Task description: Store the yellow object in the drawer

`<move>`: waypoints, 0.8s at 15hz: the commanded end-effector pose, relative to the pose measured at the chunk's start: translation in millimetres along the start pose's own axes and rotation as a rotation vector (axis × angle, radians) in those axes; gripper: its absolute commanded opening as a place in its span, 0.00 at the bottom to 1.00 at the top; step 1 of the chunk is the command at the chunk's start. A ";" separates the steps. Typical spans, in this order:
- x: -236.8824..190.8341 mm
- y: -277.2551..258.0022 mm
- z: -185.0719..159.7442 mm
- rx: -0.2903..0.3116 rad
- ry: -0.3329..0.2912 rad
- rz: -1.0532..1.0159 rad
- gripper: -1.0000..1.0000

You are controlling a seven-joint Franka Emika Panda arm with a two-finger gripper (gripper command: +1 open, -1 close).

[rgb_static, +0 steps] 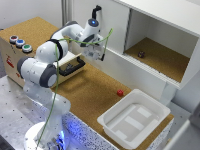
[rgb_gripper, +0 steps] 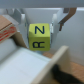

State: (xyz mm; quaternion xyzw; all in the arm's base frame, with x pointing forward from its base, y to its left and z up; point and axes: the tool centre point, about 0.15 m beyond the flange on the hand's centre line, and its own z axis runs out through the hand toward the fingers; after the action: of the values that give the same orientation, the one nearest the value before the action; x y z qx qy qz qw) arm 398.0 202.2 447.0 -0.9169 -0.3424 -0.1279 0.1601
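Observation:
The yellow object (rgb_gripper: 40, 36) is a small cube with black letters on its faces. In the wrist view it sits between the fingers (rgb_gripper: 22, 27) of my gripper (rgb_gripper: 42, 27), which is shut on it. In the exterior view my gripper (rgb_static: 101, 54) hangs in the air beside the cork-brown box (rgb_static: 35, 30), a little beyond the drawer's front; the cube itself is hard to make out there. The drawer (rgb_static: 74, 67) is pulled out, its black bar handle (rgb_static: 71, 68) facing the cork table. The wrist view shows the drawer's pale inside (rgb_gripper: 22, 67) and wooden edge (rgb_gripper: 54, 59) below the cube.
A small red ball (rgb_static: 120, 92) lies on the cork table near a white plastic tub (rgb_static: 135, 117). Behind stands a white cabinet (rgb_static: 165, 30) with a small dark item (rgb_static: 141, 54) inside. Coloured buttons (rgb_static: 20, 42) sit on the box top.

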 end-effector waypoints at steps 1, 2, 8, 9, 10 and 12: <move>9.9 -90.9 67.7 0.004 -0.209 -0.234 0.00; 2.1 -102.0 81.8 -0.028 -0.235 -0.280 0.00; -47.7 -127.8 144.4 -0.120 -0.334 -0.473 0.00; -52.3 -127.3 144.8 -0.112 -0.343 -0.485 0.00; -55.9 -127.3 146.7 -0.108 -0.358 -0.494 0.00; -63.2 -129.6 147.1 -0.089 -0.372 -0.536 0.00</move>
State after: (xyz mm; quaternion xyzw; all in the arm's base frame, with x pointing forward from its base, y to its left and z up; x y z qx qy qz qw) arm 300.2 312.2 342.0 -0.8332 -0.5511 -0.0116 0.0433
